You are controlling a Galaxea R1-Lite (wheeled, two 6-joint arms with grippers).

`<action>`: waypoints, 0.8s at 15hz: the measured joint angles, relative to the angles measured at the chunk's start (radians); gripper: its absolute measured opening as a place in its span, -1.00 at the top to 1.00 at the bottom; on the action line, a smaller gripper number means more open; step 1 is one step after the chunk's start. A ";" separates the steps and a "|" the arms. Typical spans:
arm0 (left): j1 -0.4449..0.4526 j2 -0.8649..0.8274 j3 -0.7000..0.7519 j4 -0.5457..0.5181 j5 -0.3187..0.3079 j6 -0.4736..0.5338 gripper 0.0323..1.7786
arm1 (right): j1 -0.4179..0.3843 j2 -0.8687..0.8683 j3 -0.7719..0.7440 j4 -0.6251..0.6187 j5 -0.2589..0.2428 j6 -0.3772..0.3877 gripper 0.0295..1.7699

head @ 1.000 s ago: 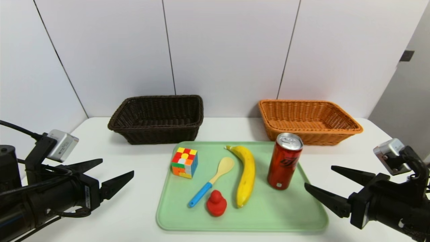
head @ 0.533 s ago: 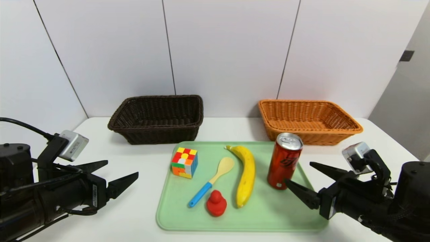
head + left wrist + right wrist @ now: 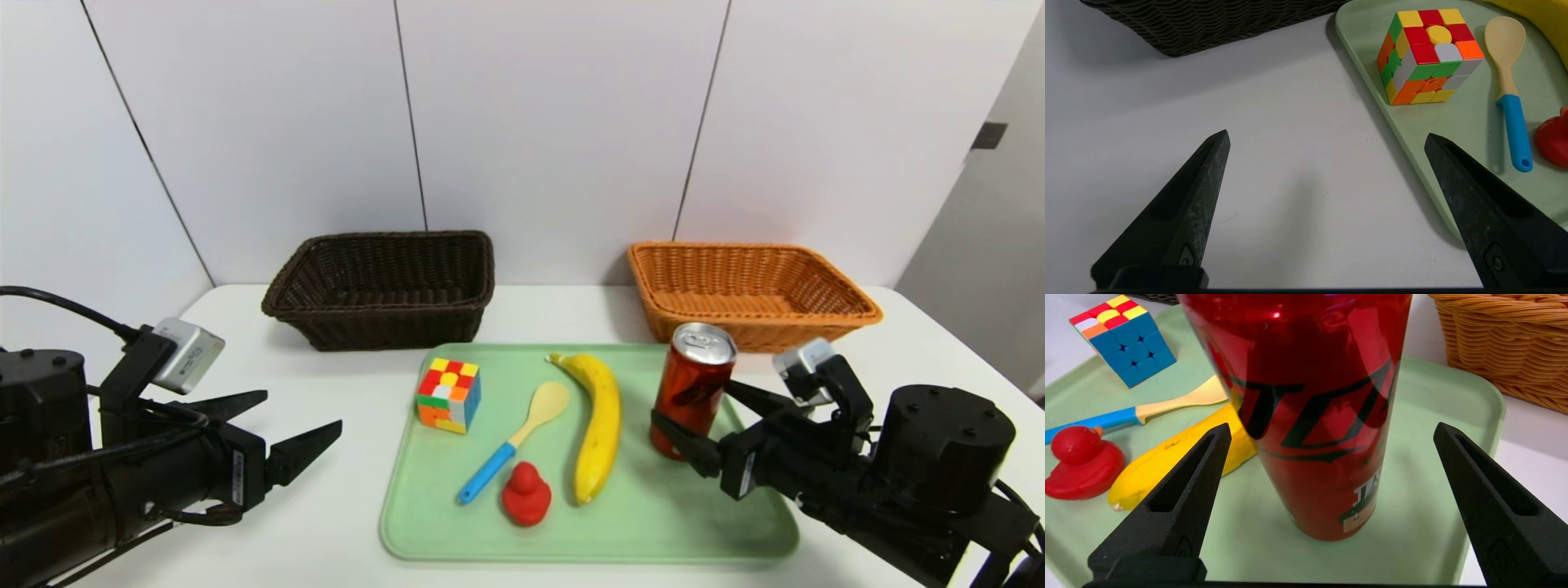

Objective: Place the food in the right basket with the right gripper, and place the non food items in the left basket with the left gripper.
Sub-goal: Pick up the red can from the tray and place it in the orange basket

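Note:
A tall red drink can point(image 3: 692, 384) stands upright on the green tray point(image 3: 653, 523). My right gripper point(image 3: 694, 404) is open, one finger on each side of the can's lower half with gaps to both; the right wrist view shows the can point(image 3: 1314, 416) between them. The yellow banana point(image 3: 600, 425) lies just left of the can. The spoon point(image 3: 514, 441), red duck point(image 3: 526, 493) and puzzle cube point(image 3: 448, 395) sit on the tray's left part. My left gripper point(image 3: 302, 410) hovers open over the table left of the tray, holding nothing.
The dark brown basket point(image 3: 384, 327) stands at the back left and the orange-tan basket point(image 3: 816, 320) at the back right, both with nothing inside. White wall panels close off the table's far edge.
My right arm has moved left over the tray until its open fingers straddle the can. The left gripper has crept slightly toward the tray. No object has shifted.

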 joint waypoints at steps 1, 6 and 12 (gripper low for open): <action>-0.003 0.000 0.000 0.001 0.000 0.000 -0.90 | 0.004 0.011 -0.016 0.000 -0.001 0.001 -0.93; -0.014 0.005 -0.005 0.001 0.000 0.001 -0.90 | 0.024 0.049 -0.082 0.000 -0.020 0.011 -0.93; -0.015 0.006 0.001 0.000 0.000 -0.003 -0.90 | 0.030 0.069 -0.119 0.000 -0.043 0.014 -0.93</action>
